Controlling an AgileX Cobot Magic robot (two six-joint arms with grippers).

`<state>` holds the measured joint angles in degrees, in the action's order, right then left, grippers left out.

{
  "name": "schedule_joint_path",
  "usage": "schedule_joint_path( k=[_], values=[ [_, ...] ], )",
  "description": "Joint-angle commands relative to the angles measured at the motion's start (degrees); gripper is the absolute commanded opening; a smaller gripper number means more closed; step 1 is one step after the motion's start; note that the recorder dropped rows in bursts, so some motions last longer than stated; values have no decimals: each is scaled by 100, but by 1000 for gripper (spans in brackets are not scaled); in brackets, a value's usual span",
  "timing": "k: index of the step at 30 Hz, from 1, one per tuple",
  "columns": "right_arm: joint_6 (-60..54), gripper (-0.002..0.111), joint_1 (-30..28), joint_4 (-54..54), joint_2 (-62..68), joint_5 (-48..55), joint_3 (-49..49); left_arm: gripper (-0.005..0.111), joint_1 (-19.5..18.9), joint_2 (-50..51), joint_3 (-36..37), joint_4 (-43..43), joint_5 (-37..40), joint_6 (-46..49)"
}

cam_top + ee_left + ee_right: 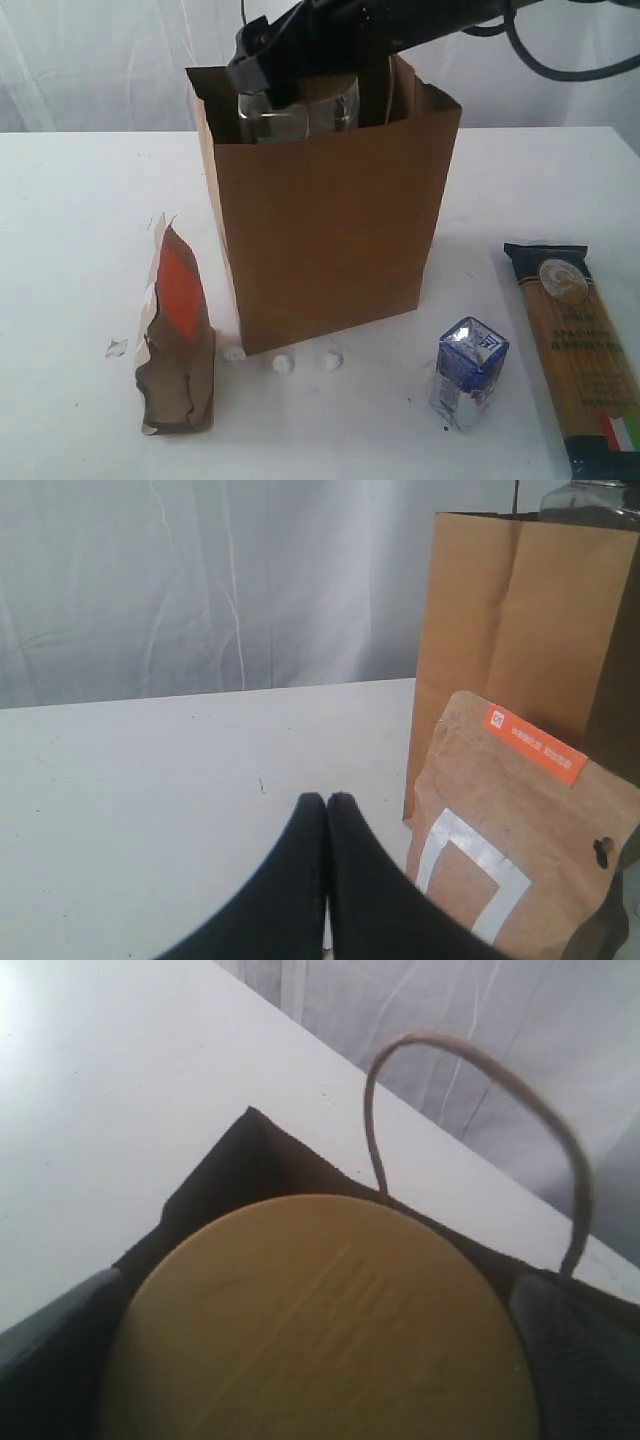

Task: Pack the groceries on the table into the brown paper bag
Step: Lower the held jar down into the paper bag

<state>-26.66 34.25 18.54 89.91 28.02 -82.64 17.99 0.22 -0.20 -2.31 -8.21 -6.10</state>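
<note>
The brown paper bag (330, 230) stands upright mid-table. My right gripper (285, 75) reaches over its open mouth, shut on the tan-lidded clear jar (300, 112), whose glass body is partly inside the bag. The right wrist view is filled by the jar's tan lid (320, 1330), with a grey finger (585, 1360) on either side and a loop handle (480, 1060) beyond. The brown pouch (177, 335) stands left of the bag, close to my shut, empty left gripper (327, 802). The blue-white carton (468, 370) and spaghetti packet (580, 350) lie on the right. The bottle and dark jar are out of view.
Three small white pebble-like bits (285, 362) lie on the white table (80, 220) just in front of the bag. A pale curtain hangs behind. The right arm's black cables loop above the bag at top right.
</note>
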Motion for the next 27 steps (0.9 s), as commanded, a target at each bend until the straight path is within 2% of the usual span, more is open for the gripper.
schedule_joint_path(
  k=[1,8,14,18,27],
  values=[
    [141,88,-180,33,17,13,10,0,-15,-22,20,-43,-28,11],
    [108,88,-229,40,32,149,0,0,-15,-22,20,-43,-28,11],
    [209,99,-229,40,33,286,-13,0,-15,-22,20,-43,-28,11],
    [623,99,-400,-36,145,692,-125,0,-15,-22,20,-43,-28,11],
    [610,99,-400,14,-237,613,-140,0,-15,-22,20,-43,-28,11]
  ],
)
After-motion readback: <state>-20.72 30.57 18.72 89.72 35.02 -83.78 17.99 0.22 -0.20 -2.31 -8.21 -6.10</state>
